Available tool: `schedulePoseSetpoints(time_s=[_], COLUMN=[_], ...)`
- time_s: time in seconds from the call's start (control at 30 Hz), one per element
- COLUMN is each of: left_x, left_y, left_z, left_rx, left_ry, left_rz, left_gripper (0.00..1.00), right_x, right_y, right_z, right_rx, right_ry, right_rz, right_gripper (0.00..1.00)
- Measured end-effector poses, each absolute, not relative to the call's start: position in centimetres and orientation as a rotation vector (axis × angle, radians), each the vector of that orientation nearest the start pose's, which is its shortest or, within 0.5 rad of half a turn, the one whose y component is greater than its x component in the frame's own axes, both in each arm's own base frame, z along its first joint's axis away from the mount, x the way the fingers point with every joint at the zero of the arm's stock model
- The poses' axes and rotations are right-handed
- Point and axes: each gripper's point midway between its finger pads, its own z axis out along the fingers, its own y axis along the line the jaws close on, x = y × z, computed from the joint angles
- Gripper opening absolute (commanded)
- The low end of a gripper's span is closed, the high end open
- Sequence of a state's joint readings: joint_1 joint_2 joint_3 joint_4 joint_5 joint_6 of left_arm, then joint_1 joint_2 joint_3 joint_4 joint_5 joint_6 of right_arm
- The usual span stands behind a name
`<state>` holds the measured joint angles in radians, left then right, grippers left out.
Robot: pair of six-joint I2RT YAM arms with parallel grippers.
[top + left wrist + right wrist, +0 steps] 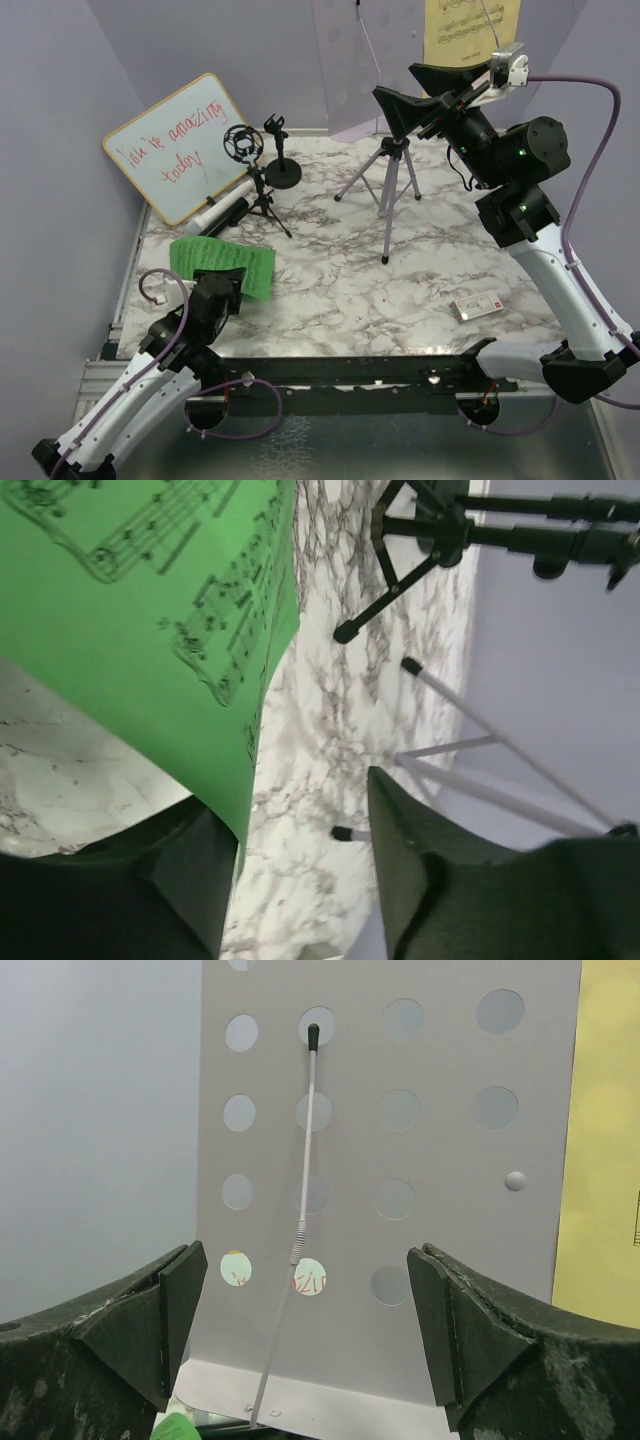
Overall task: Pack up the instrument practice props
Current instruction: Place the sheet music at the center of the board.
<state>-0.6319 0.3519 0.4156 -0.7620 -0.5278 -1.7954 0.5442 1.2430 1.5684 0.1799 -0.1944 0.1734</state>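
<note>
Top external is showing us the green music sheet [225, 262] raised off the surface near its left edge, toward its near-left corner. We are seeing the left tool [222, 287] sitting at the sheet's near edge. In the left wrist view its fingers [420, 880] are standing apart, with the sheet's edge lying over one of them. The yellow music sheet [470, 30] is hanging on the lilac rack [350, 70] at the far edge. The right tool [395, 82] is hovering raised before that rack, its fingers spread wide and clamping nothing.
</note>
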Motion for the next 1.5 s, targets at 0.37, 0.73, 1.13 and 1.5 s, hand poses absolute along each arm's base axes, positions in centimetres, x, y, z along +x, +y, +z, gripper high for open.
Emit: schedulePoseSetpoints(time_s=[0.37, 0.73, 1.13, 1.5], left_x=[21.2, 20.3, 25.1, 32.3], left_y=[-12.6, -15.3, -14.8, -10.6], left_z=[15.5, 17.9, 14.8, 6.8], left_rx=[-1.024, -0.524, -0.344, -0.475], left_ry=[2.008, 2.133, 2.139, 2.197], left_rz=[-0.753, -0.786, -0.473, -0.151], left_gripper=[0.66, 0.72, 0.81, 0.84], right_x=[30.6, 30.7, 30.7, 29.3], right_y=[23.3, 23.2, 23.1, 22.4], right_z=[58.1, 58.0, 55.5, 51.8], right_rx=[-0.378, -0.382, -0.388, -0.411], right_ry=[1.039, 1.039, 1.091, 1.147], right_rz=[0.748, 0.734, 0.729, 0.721], right_gripper=[0.9, 0.9, 0.95, 1.0])
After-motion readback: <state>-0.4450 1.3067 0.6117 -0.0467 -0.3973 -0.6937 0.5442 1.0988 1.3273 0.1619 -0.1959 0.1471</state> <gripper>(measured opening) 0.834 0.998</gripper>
